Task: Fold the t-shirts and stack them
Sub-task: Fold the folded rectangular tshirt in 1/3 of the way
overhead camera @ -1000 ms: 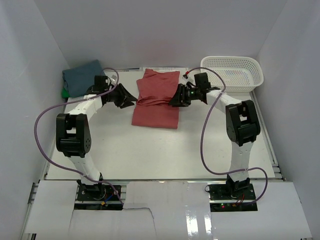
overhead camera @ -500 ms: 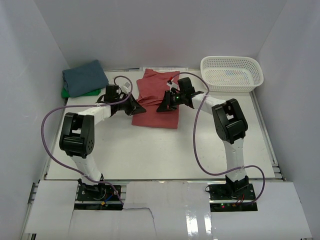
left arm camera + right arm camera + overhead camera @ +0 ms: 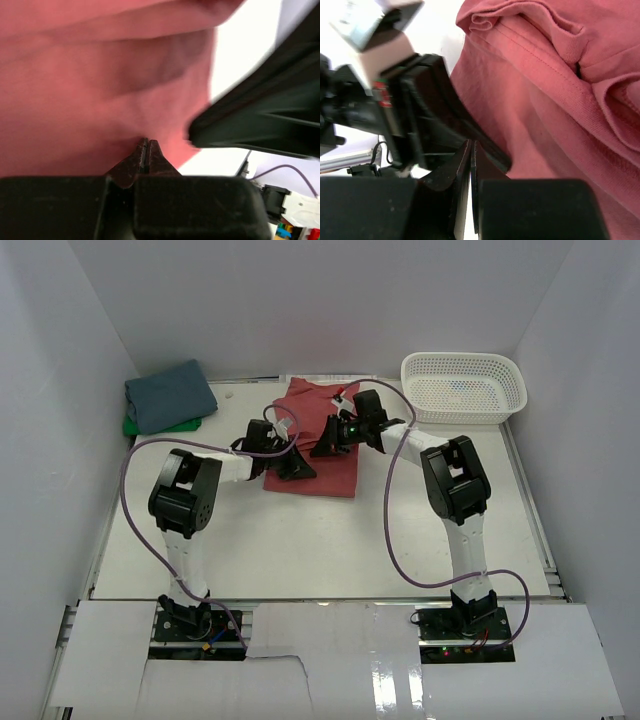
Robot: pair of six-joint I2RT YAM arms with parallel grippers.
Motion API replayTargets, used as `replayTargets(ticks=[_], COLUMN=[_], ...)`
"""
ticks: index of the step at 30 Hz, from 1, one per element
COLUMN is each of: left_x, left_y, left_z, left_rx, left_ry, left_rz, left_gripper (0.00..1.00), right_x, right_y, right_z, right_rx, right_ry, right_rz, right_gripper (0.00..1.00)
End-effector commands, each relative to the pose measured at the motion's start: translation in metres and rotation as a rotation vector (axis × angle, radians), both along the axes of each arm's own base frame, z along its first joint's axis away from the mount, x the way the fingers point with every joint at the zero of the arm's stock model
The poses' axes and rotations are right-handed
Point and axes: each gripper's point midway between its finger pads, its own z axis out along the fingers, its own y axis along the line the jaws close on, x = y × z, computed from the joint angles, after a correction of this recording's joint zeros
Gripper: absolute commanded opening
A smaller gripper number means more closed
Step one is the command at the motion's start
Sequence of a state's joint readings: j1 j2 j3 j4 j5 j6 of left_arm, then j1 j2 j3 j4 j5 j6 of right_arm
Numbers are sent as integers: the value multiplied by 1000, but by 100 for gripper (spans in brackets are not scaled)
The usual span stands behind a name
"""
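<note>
A coral-red t-shirt (image 3: 318, 455) lies folded at the table's middle, its neck end toward the back. My left gripper (image 3: 297, 467) is shut over the shirt's middle, and in the left wrist view its closed tips (image 3: 146, 143) rest against the red cloth (image 3: 90, 100) with nothing showing between them. My right gripper (image 3: 325, 444) is shut over the shirt's middle. In the right wrist view it (image 3: 471, 145) points past the red folds (image 3: 555, 90) at the left gripper's dark body (image 3: 432, 117). A slate-blue t-shirt (image 3: 170, 394) lies folded at the back left on a green t-shirt (image 3: 133, 426).
A white mesh basket (image 3: 465, 387) stands at the back right. White walls close the table on three sides. Purple cables loop beside each arm. A flat white sheet (image 3: 325, 378) lies behind the red shirt.
Both grippers went from part open to shut. The left one swung right to the red shirt's middle. The right one slid left over the shirt, so the two now nearly meet.
</note>
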State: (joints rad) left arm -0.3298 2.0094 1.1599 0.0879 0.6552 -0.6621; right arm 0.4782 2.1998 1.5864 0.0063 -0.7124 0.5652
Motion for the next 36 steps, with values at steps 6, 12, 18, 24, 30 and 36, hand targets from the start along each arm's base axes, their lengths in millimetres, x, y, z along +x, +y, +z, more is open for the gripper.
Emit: replayTargets(ticks=[6, 12, 18, 24, 30, 36], left_x=[-2, -7, -21, -33, -45, -68], left_y=[6, 9, 13, 13, 12, 11], left_z=[-19, -33, -45, -44, -44, -51], left_rx=[52, 63, 63, 52, 47, 45], left_ry=[-40, -16, 21, 29, 42, 75], left_rz=[29, 42, 59, 62, 63, 59], left_gripper=[0, 0, 0, 0, 0, 0], right_x=[5, 4, 7, 14, 18, 23], right_y=[13, 20, 25, 26, 26, 23], right_z=[2, -11, -27, -35, -35, -40], right_rx=[25, 25, 11, -12, -27, -59], right_ry=[-23, -5, 8, -2, -21, -38], right_rz=[8, 15, 13, 3, -1, -12], right_gripper=[8, 8, 8, 8, 8, 8])
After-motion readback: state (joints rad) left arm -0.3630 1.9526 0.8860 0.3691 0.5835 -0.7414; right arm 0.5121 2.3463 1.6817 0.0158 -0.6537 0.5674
